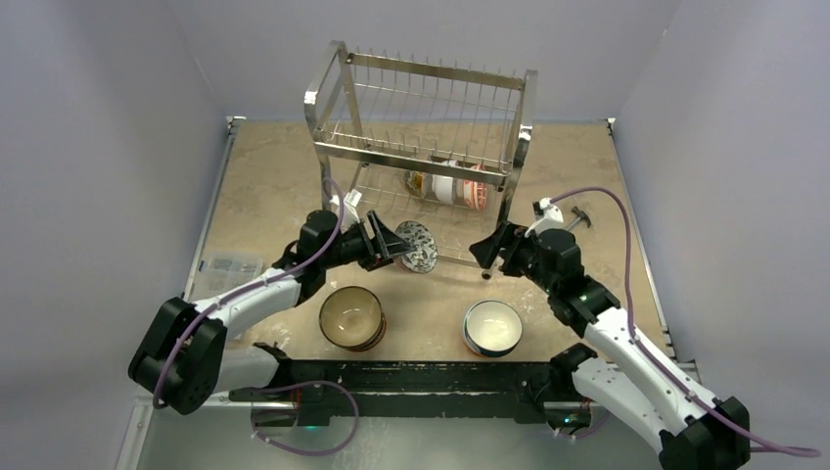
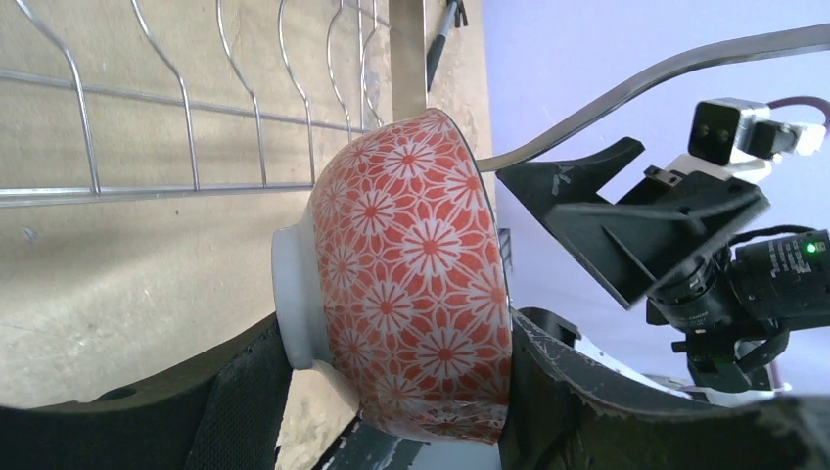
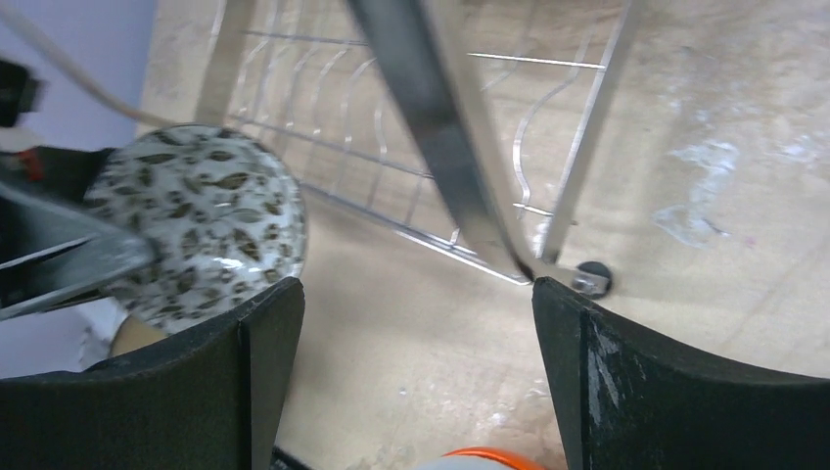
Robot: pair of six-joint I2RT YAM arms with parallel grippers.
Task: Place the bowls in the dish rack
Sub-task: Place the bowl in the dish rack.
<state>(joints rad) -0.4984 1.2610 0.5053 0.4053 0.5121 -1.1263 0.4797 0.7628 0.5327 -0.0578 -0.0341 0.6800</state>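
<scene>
One bowl (image 2: 411, 245) — red flower pattern outside, speckled inside — stands on edge in the left gripper (image 2: 406, 411), whose fingers clamp it from foot to rim low on one side. It hangs just in front of the lower tier of the dish rack (image 1: 421, 117), not yet between the wires. The right gripper (image 3: 416, 392) has its jaws wide apart with nothing between them, and hovers near the rack's front right leg (image 3: 431, 127), close to the held bowl.

The likeliest trouble is the grip itself: the pads bite only a small arc of a curved, glazed wall, so a knock of the rim against the front rail or a wire tine could twist the bowl loose and drop it onto the table (image 1: 274, 186). A push that meets resistance might also shove the rack, which looks light. The racked bowls (image 1: 455, 188) on the right of that tier leave less room, and a slot chosen too near them risks a clash of ceramic. The two grippers are close together — a careless sweep could bring them into contact, or drag an arm over the brown bowl (image 1: 350, 316) or the white bowl (image 1: 492, 326)
</scene>
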